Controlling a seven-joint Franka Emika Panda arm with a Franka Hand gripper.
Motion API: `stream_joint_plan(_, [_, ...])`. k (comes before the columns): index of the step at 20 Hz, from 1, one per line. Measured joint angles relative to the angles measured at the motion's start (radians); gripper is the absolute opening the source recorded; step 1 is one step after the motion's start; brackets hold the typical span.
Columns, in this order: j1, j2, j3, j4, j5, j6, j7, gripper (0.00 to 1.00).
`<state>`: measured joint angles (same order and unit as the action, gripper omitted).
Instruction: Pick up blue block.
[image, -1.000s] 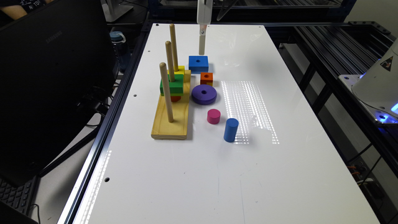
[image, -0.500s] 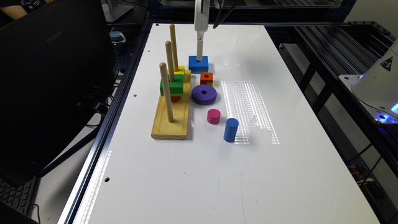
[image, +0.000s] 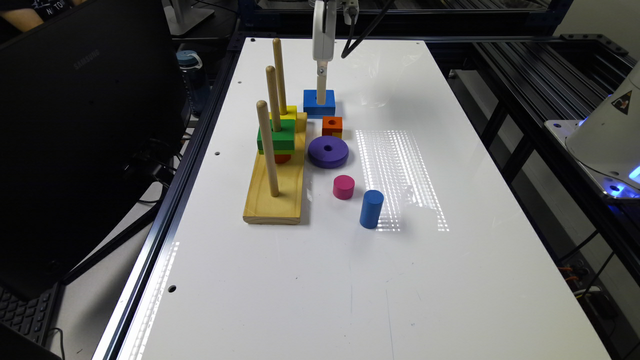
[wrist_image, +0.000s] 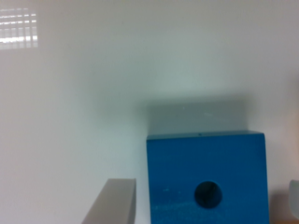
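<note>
We see the blue block (image: 319, 102) lying flat on the white table (image: 450, 280), its centre hole (wrist_image: 208, 194) facing upward; being square, it has no long axis. The gripper (image: 321, 90) stands directly over it with jaws spread wide, one finger (wrist_image: 112, 203) beside each flank of the block. The orange cube (image: 332, 126) and the wooden peg base (image: 276, 200) lie near; the table toward the exterior view's right offers open room.

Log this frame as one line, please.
phase: pre-grasp | gripper: open, fingers either side of blue block | block: flat on table | not lifted
</note>
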<state>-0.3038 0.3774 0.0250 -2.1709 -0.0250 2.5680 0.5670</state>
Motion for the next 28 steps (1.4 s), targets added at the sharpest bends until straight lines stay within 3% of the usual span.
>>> stream_joint_plan(11, [0.001,0.004,0.008,0.013,0.0002,0.0,0.002,1.0])
stream_joint_plan(17, [0.001,0.04,0.008,0.036,0.0002,0.004,0.002,1.0])
stream_joint_plan(23, [0.001,0.044,0.008,0.039,0.0002,0.004,0.002,1.0])
stream_joint_plan(28, [0.001,0.088,0.008,0.043,0.0002,0.039,0.002,1.0])
